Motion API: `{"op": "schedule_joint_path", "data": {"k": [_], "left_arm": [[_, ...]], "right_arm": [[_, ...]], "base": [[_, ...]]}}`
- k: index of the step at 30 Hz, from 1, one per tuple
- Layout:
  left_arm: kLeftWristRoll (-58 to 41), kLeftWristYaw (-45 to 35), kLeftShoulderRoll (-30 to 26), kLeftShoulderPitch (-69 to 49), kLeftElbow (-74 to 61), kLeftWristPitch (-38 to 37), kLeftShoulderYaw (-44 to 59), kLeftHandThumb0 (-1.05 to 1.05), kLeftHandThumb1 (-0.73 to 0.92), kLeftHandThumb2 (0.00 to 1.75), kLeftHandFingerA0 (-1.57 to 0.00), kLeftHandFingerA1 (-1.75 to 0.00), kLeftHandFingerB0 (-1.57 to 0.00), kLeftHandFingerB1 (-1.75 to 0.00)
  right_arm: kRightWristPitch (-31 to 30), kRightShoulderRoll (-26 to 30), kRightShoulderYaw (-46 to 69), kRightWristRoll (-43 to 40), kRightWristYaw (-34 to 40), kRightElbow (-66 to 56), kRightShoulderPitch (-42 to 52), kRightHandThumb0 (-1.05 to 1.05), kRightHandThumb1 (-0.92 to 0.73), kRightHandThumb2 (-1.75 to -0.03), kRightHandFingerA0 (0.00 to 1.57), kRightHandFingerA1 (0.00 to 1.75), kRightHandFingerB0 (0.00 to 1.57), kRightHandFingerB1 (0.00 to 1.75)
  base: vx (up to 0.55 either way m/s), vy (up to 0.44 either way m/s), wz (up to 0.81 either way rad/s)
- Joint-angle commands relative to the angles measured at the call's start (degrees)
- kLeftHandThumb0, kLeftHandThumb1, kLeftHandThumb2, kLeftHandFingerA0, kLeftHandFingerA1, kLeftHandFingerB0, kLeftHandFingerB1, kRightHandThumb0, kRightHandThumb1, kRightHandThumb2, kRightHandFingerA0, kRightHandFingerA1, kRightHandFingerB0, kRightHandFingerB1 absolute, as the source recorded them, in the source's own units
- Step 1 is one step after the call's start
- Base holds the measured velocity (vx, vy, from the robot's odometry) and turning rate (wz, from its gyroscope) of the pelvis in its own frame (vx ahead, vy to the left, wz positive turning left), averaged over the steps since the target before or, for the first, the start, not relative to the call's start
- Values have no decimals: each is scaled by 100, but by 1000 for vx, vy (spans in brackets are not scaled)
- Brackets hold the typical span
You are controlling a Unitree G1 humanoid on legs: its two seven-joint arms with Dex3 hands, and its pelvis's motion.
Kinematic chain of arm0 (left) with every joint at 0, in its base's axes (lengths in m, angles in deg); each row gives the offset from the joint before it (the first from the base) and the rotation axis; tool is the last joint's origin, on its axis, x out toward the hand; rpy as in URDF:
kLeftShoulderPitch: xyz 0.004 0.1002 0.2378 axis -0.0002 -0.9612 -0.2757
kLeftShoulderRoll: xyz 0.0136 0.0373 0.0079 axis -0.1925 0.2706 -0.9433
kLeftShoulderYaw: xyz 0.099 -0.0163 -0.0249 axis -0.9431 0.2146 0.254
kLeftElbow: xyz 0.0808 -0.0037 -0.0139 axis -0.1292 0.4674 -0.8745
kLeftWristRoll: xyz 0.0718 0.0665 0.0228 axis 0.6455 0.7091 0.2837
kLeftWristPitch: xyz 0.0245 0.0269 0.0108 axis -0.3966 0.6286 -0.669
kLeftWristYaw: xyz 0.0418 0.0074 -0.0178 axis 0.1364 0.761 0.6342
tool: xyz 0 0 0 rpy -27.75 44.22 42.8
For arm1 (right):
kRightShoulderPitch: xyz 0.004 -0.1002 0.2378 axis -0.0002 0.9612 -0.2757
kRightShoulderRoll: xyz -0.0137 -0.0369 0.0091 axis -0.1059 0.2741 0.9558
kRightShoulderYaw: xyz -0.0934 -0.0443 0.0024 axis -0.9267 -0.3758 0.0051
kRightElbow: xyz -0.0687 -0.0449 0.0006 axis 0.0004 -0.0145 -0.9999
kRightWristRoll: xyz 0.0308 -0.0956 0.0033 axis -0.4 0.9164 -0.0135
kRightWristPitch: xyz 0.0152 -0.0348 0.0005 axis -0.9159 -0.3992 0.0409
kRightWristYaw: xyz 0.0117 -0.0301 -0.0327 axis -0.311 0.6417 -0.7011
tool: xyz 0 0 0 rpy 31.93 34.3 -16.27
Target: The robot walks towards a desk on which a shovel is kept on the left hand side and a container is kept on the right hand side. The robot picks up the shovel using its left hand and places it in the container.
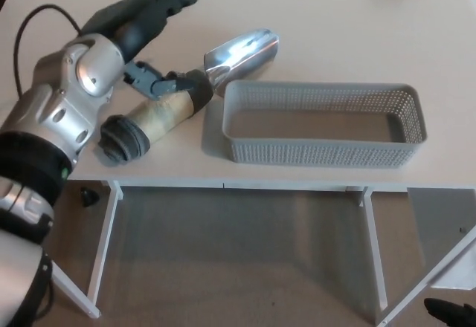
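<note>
Shovel (190, 89): shiny metal scoop, tan grey-capped handle

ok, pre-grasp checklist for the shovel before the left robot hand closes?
1. Shovel lying flat on the desk, handle toward the robot: ok.
2. Left robot hand over the handle, fingers apart, one finger down by the handle's dark collar: ok.
3. Handle actually enclosed between fingers: cannot tell.
4. Container upright and empty, ready to receive: ok.
5. Metal scoop end lies close to the container's far left corner; could snag on lift: cannot tell.
6. Right robot hand out of the way: ok, only fingertips in view at the bottom right corner.
</note>
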Motion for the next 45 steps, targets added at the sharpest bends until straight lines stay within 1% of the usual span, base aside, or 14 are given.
{"op": "schedule_joint_path", "data": {"k": [1, 16, 17, 18, 21, 24, 25, 32, 33, 34, 38, 42, 43, 45], "left_arm": [[590, 762, 103, 196, 655, 681, -180, -69, 43, 79, -6, -28, -8, -25], [687, 1025, 577, 1, 1019, 723, -227, -76, 47, 62, -10, -33, -11, -22], [674, 1089, 646, -6, 1114, 660, -216, -71, 45, 82, -5, -39, -10, -26], [687, 1077, 686, 3, 1163, 646, -235, -74, 54, 57, -11, -30, -7, -23], [672, 1020, 831, 66, 1266, 691, -241, -71, 44, 84, -4, -39, -5, -23], [665, 1024, 902, 111, 1346, 683, -229, -74, 46, 84, -4, -40, -1, -20], [670, 1027, 931, 126, 1406, 673, -232, -74, 55, 57, -14, -30, -6, -22], [593, 1101, 1034, 78, 1644, 719, -123, -76, 46, 80, -13, -42, -5, -24], [529, 1107, 1026, 60, 1665, 683, -47, -36, 22, 86, -1, -49, 0, -49], [484, 1070, 1020, 35, 1694, 686, 13, -74, 44, 80, -13, -43, -5, -24], [424, 1044, 1003, -105, 1770, 596, 180, -75, 53, 57, -20, -35, -5, -22], [355, 939, 998, -265, 1805, 526, 330, -74, 44, 79, -11, -43, -5, -20], [315, 932, 1001, -311, 1817, 499, 381, -71, 52, 56, -16, -34, -5, -21], [237, 927, 1026, -386, 1840, 498, 491, -74, 44, 77, -12, -43, -6, -21]], "right_arm": [[-9, 153, 24, 155, 93, -90, 25, -37, -69, -61, 54, 52, 37, 42], [-138, 160, -5, 235, 108, -188, 11, -38, -69, -61, 54, 51, 36, 41], [-158, 147, 1, 221, 104, -208, 5, -37, -69, -61, 54, 51, 36, 41], [-136, 146, 2, 228, 108, -213, 11, -37, -69, -60, 55, 51, 37, 42], [-213, 146, 8, 233, 100, -310, 38, -39, -69, -61, 54, 51, 36, 41], [-234, 119, 23, 195, 88, -329, 19, -38, -69, -61, 53, 52, 35, 42], [-212, 120, 25, 193, 85, -309, 11, -39, -69, -61, 53, 52, 36, 42], [-56, 134, 18, 198, 67, -324, 60, -39, -69, -60, 54, 53, 38, 43], [-72, 134, 17, 196, 64, -319, 33, -39, -69, -60, 54, 52, 37, 43], [-153, 160, -5, 236, 60, -322, 2, -39, -70, -61, 54, 51, 36, 42], [-208, 154, -21, 267, 84, -354, -34, -39, -69, -60, 55, 52, 37, 41], [-141, 187, -62, 332, 93, -334, -45, -40, -70, -60, 55, 51, 38, 42], [-148, 188, -78, 357, 108, -341, -51, -40, -70, -60, 54, 51, 37, 42], [-236, 177, -83, 339, 98, -441, -23, -40, -70, -60, 54, 50, 37, 41]], "base": [[0, 0, 0], [0, 0, 0], [0, 0, 0], [0, 0, 0], [0, 0, 0], [0, 0, 0], [0, 0, 0], [0, 0, 0], [0, 0, 0], [0, 0, 0], [0, 0, 0], [0, 0, 0], [0, 0, 0], [0, 0, 0]]}}
